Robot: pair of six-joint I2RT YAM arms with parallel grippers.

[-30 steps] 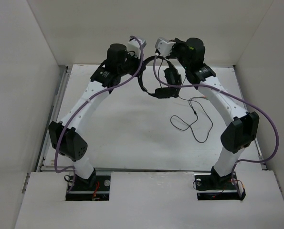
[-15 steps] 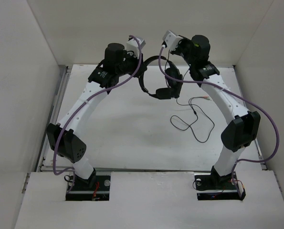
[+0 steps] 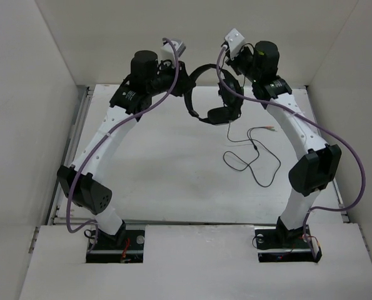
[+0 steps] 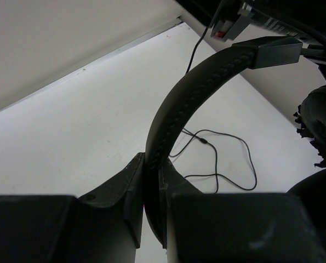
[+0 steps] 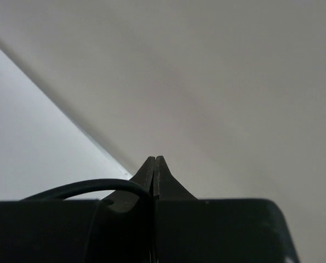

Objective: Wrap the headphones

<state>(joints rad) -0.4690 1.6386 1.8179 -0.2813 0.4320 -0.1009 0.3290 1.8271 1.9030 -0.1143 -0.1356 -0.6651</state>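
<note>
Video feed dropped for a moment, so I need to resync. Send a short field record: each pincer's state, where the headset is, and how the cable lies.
left pincer: shut on the headband of the small black over-ear headphones
right pincer: shut, raised high; a thin black cable curves up to its fingers, pinch not confirmed
headphones position: held in the air above the white table, between the two arms
cable lie: loose loops on the table, coloured plugs at the right
wrap: not yet done

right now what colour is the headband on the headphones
The headband is black, seen best in the left wrist view.
</note>
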